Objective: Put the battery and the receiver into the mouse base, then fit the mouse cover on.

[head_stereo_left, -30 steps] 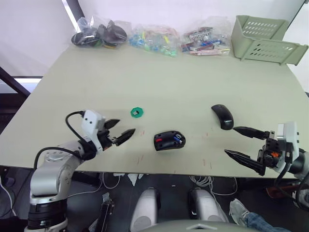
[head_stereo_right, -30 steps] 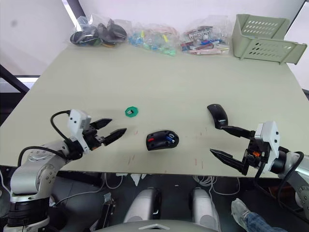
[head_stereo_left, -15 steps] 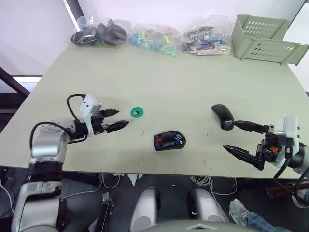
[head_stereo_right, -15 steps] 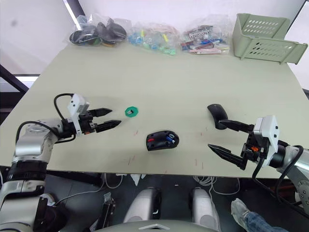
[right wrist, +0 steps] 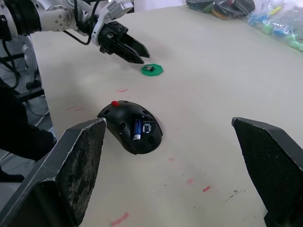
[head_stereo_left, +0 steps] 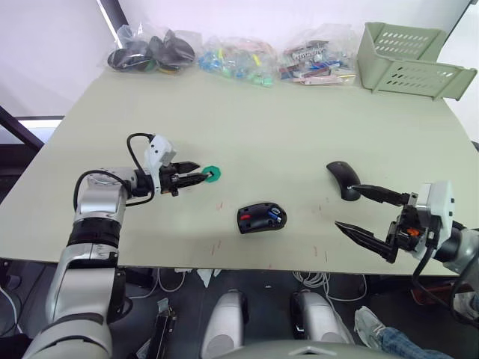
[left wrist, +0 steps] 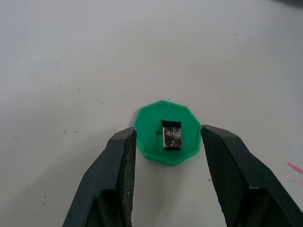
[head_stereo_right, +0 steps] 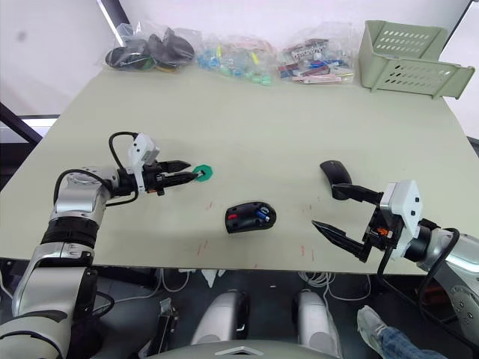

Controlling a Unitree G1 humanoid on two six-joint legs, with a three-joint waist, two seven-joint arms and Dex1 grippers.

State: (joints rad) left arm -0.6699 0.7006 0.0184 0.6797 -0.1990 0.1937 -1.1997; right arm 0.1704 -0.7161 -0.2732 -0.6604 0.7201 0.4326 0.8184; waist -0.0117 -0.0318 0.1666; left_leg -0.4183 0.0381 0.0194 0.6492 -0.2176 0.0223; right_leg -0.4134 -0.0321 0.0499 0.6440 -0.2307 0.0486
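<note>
— Where do we see the receiver [left wrist: 172, 135]?
— Lying flat on a green disc [left wrist: 147, 142], a tiny dark-and-silver nub.
— And the mouse base [head_stereo_left: 262, 218]?
— Near the worktop's front edge, open side up, with the blue battery [right wrist: 137, 128] already in its compartment. The glossy black mouse cover [head_stereo_left: 344, 179] lies apart to its right.

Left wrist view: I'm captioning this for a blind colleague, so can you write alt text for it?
A tiny dark-and-silvery receiver lies on a green disc on a pale table. The left gripper is open, one black finger on each side of the disc, close to its edges.
</note>
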